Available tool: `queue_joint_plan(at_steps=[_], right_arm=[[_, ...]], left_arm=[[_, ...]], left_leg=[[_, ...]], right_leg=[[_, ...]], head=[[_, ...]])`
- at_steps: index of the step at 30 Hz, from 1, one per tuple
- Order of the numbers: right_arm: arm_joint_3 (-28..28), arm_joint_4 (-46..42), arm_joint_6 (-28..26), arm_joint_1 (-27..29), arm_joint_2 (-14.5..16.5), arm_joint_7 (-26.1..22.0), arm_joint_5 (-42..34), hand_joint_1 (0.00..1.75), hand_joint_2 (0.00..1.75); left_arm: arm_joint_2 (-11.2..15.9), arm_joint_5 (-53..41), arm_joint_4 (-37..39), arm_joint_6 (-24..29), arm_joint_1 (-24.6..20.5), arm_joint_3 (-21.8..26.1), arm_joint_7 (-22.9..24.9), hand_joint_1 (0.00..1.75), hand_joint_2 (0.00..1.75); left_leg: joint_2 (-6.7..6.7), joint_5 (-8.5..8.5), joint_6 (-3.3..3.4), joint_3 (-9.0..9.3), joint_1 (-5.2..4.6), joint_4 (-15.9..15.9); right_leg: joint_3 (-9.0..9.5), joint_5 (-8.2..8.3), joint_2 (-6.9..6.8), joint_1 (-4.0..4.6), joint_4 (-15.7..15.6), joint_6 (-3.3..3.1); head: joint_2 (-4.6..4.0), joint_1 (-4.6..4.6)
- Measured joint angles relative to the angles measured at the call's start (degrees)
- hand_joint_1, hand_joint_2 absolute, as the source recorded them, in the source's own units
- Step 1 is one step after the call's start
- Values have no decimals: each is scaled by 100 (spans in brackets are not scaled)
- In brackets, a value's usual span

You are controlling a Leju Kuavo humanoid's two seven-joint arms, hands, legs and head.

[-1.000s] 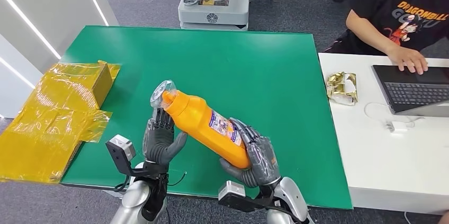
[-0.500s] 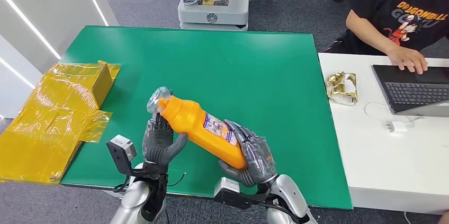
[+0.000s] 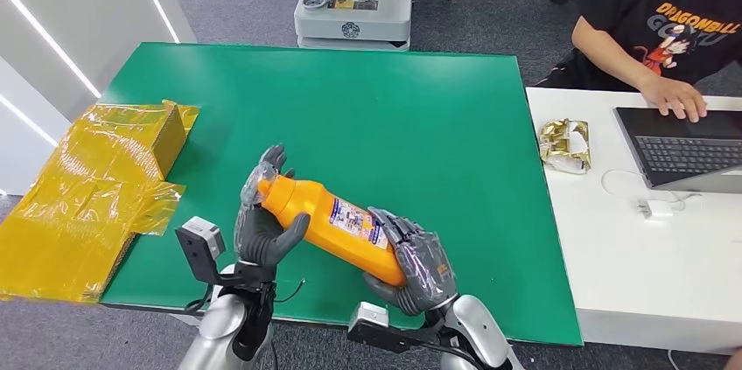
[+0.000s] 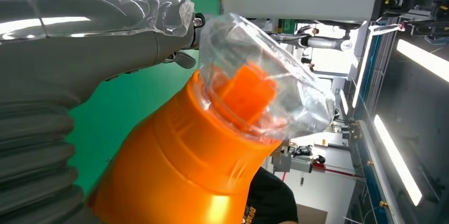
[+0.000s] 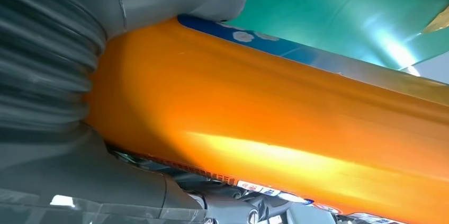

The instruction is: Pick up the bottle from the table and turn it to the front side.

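Since a second ago the bottle [image 3: 328, 222] has dropped lower and swung toward flatter; cap end has slid down into the left hand [image 3: 262, 228], whose fingers now reach up past the cap instead of sitting below it. Right hand [image 3: 413, 262] has come slightly down and toward the robot with it.

Hands first:
- Right hand: clamped on the bottle's base end, fingers wrapped over the top, thumb under. Right wrist view confirms the orange body [image 5: 275, 128] pressed hard against the palm.
- Left hand: fingers apart, cupping the neck and the plastic-wrapped cap [image 4: 254, 91]; thumb on the shoulder of the bottle. Looks like support contact more than a full clamp; how firmly it holds, cannot tell.

Bottle: off the table [image 3: 420, 108], held between both hands over the near edge, lying tilted with cap at about 10 o'clock and base at about 4 o'clock. Printed label [image 3: 354, 219] faces up toward the head camera.

Progress, my read:
- Pick-up: done.
- Turn to front: underway or near done. Label is showing upward, but whether that's the front face I can't confirm.
- Left: finish any roll about the long axis, settle the pose.

Outward: yellow plastic-wrapped box [image 3: 96, 186] at 9 o'clock on the table's left side; person at a laptop [image 3: 678, 147] at 2 o'clock.
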Motion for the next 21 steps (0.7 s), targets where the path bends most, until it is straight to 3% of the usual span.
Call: queue_joint_plan(at_steps=[4, 5, 8, 9, 13, 21], right_arm=[[-6, -27, -3, 6, 0, -6, 46, 175, 175], [-7, -32, -1, 7, 0, -9, 51, 175, 175], [-11, -38, 31, 7, 1, -39, 79, 175, 175], [-14, -38, 51, 5, 2, -51, 90, 175, 175], [-47, -34, 132, -10, 4, -73, 119, 175, 175], [-122, -28, 193, -11, 4, -114, 150, 175, 175]], left_arm=[[30, 12, -4, -105, -56, 15, 45, 3, 175], [34, 26, -4, -136, -64, 15, 50, 29, 175], [47, 197, -2, -395, -91, 15, 117, 155, 175], [50, 271, 1, -518, -99, 15, 147, 173, 175], [53, 400, 31, -843, -128, 12, 205, 175, 175], [53, 403, 60, -974, -186, 10, 259, 175, 175]], left_leg=[[0, 0, 0, 0, 0, 0], [0, 0, 0, 0, 0, 0], [0, 0, 0, 0, 0, 0], [0, 0, 0, -1, 0, 0], [0, 0, 0, -1, 0, 0], [0, 0, 0, 0, 0, 0]], right_leg=[[0, 0, 0, 0, 0, 0], [0, 0, 0, 0, 0, 0], [0, 0, 0, 0, 0, 0], [0, 0, 0, 0, 0, 0], [-1, 0, 0, 0, 0, 0], [-1, 0, 0, 0, 0, 0]], head=[[0, 1], [0, 1], [0, 0], [0, 0], [0, 1], [0, -1]])
